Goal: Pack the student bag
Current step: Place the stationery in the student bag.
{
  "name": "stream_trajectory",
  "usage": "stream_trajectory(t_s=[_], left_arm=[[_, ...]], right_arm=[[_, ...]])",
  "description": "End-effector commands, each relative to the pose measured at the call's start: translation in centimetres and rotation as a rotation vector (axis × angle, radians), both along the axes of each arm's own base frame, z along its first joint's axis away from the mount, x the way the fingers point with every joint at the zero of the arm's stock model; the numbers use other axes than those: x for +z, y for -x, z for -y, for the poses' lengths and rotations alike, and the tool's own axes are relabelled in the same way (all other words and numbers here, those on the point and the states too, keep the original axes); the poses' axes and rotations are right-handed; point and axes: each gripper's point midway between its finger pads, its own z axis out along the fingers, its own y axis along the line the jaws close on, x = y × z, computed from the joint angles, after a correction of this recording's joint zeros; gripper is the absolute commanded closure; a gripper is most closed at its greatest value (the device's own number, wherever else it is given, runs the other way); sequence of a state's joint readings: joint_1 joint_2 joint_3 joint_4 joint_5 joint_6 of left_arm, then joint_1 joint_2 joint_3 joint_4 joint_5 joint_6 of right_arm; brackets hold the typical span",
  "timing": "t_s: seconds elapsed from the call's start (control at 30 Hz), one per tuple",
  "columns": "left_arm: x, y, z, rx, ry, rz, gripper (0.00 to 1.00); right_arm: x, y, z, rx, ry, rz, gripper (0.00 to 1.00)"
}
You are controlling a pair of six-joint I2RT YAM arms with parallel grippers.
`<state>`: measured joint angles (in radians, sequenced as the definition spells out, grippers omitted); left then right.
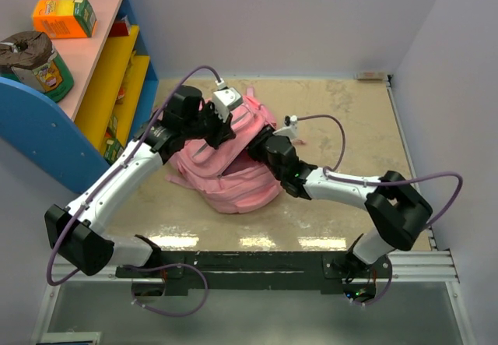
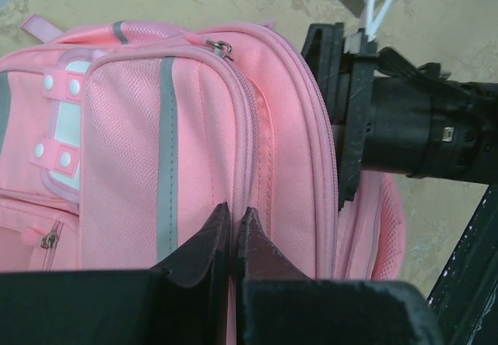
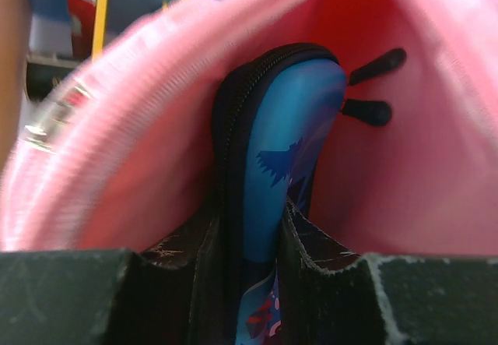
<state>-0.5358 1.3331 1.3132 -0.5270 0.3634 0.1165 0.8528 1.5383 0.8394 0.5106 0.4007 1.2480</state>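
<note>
The student bag (image 1: 233, 177), soft and pink, lies in the middle of the table. In the left wrist view its front pocket (image 2: 156, 150) shows grey stripes and a white patch. My left gripper (image 1: 221, 125) is at the bag's upper edge. Its fingertips (image 2: 233, 219) are shut, pinching a fold of the pink fabric beside the zip seam. My right gripper (image 1: 260, 146) reaches into the bag's opening from the right. Its jaws (image 3: 261, 220) are shut on a small blue pouch (image 3: 288, 150) with a black zip. Pink lining (image 3: 420, 127) surrounds the pouch.
A blue shelf unit (image 1: 47, 139) with yellow and pink boards stands at the left. It holds an orange box (image 1: 64, 16) and a green tin (image 1: 35, 63). White walls close the back and the right. The right arm's wrist (image 2: 420, 127) crosses beside the bag.
</note>
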Motion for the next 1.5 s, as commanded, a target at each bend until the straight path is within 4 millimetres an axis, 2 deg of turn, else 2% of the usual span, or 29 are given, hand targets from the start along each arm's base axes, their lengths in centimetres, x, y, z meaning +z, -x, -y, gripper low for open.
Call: stream_trajectory(t_s=[0.0, 0.03, 0.07, 0.1, 0.13, 0.2, 0.23, 0.27, 0.33, 0.37, 0.43, 0.47, 0.5, 0.57, 0.6, 0.7, 0.83, 0.9, 0.93, 0.97, 1.03, 1.07, 1.13, 1.2, 1.27, 1.33, 1.37, 1.4, 1.47], left_arm=[[11.0, 0.9, 2.5, -0.147, 0.226, 0.290, 1.00], [11.0, 1.1, 2.4, -0.153, 0.228, 0.291, 1.00], [10.5, 1.2, 2.4, -0.161, 0.221, 0.284, 1.00], [10.2, 1.5, 2.5, -0.171, 0.217, 0.278, 1.00], [10.3, 1.7, 2.4, -0.177, 0.217, 0.282, 1.00], [10.2, 2.2, 2.2, -0.193, 0.205, 0.287, 1.00], [10.2, 2.4, 2.1, -0.197, 0.202, 0.291, 1.00], [10.2, 2.5, 2.0, -0.204, 0.194, 0.300, 1.00], [9.9, 2.7, 1.7, -0.211, 0.171, 0.304, 1.00], [9.6, 2.8, 1.7, -0.215, 0.165, 0.301, 1.00], [9.2, 3.0, 1.6, -0.222, 0.154, 0.296, 1.00], [8.8, 2.9, 1.5, -0.218, 0.149, 0.289, 1.00], [8.5, 2.7, 1.4, -0.210, 0.143, 0.286, 1.00], [7.0, 2.6, 1.4, -0.208, 0.128, 0.260, 1.00], [6.4, 2.6, 1.6, -0.216, 0.125, 0.251, 1.00], [3.9, 2.3, 2.0, -0.221, 0.109, 0.199, 1.00], [1.0, 2.0, 2.8, -0.235, 0.089, 0.133, 1.00], [-0.4, 1.7, 3.2, -0.240, 0.070, 0.110, 1.00], [-0.4, 1.6, 3.4, -0.240, 0.070, 0.111, 1.00], [-0.4, 1.4, 3.6, -0.238, 0.070, 0.109, 1.00], [-0.4, 0.9, 3.9, -0.233, 0.075, 0.102, 1.00], [-0.4, 0.8, 4.0, -0.235, 0.080, 0.107, 1.00], [-0.6, 0.7, 4.2, -0.231, 0.085, 0.107, 1.00], [-0.9, -0.2, 4.2, -0.200, 0.076, 0.119, 1.00], [-0.9, -1.2, 4.2, -0.164, 0.072, 0.129, 1.00], [-0.8, -2.3, 4.1, -0.126, 0.059, 0.148, 1.00], [-0.7, -2.7, 4.1, -0.113, 0.057, 0.156, 1.00], [-0.9, -3.3, 3.8, -0.084, 0.043, 0.159, 1.00], [-0.9, -3.5, 3.9, -0.078, 0.038, 0.157, 1.00]], right_arm=[[3.0, 2.0, -5.1, 0.275, -0.003, 0.122, 1.00], [2.3, 2.6, -5.9, 0.343, 0.011, 0.109, 1.00], [2.9, 2.2, -6.3, 0.376, 0.027, 0.141, 0.97], [1.7, 2.4, -6.3, 0.396, 0.074, 0.097, 0.90], [2.0, 2.4, -6.1, 0.405, 0.096, 0.107, 0.58], [1.0, 2.7, -4.7, 0.395, 0.194, 0.097, 0.32], [1.4, 3.0, -3.8, 0.379, 0.215, 0.111, 0.21], [2.4, 3.3, -2.3, 0.354, 0.242, 0.143, 0.16], [3.0, 3.9, -0.1, 0.323, 0.290, 0.151, 0.13], [4.6, 4.3, 1.7, 0.288, 0.302, 0.189, 0.13], [5.3, 5.0, 3.6, 0.258, 0.335, 0.197, 0.14], [7.3, 5.7, 5.1, 0.228, 0.331, 0.249, 0.17], [7.5, 5.8, 6.3, 0.194, 0.353, 0.247, 0.18], [8.6, 6.5, 7.7, 0.186, 0.351, 0.297, 0.19], [10.8, 7.4, 8.3, 0.184, 0.308, 0.355, 0.20], [11.4, 8.2, 9.1, 0.183, 0.298, 0.380, 0.22], [10.5, 9.2, 9.6, 0.204, 0.303, 0.353, 0.28], [9.0, 9.6, 10.0, 0.214, 0.319, 0.299, 0.30], [8.7, 10.0, 10.2, 0.221, 0.321, 0.286, 0.35], [7.2, 10.4, 10.2, 0.237, 0.333, 0.243, 0.39], [6.0, 11.1, 10.4, 0.251, 0.340, 0.215, 0.47], [4.9, 12.0, 10.4, 0.279, 0.341, 0.205, 0.47], [4.7, 13.0, 9.9, 0.329, 0.320, 0.237, 0.48], [5.5, 14.4, 9.1, 0.416, 0.288, 0.323, 0.51], [5.3, 14.6, 8.8, 0.447, 0.318, 0.350, 0.61], [2.8, 14.4, 8.0, 0.498, 0.386, 0.300, 0.69], [2.3, 14.1, 7.6, 0.516, 0.423, 0.292, 0.74], [-0.3, 13.7, 7.0, 0.545, 0.482, 0.223, 0.79], [-1.4, 13.3, 6.3, 0.558, 0.526, 0.205, 0.80]])
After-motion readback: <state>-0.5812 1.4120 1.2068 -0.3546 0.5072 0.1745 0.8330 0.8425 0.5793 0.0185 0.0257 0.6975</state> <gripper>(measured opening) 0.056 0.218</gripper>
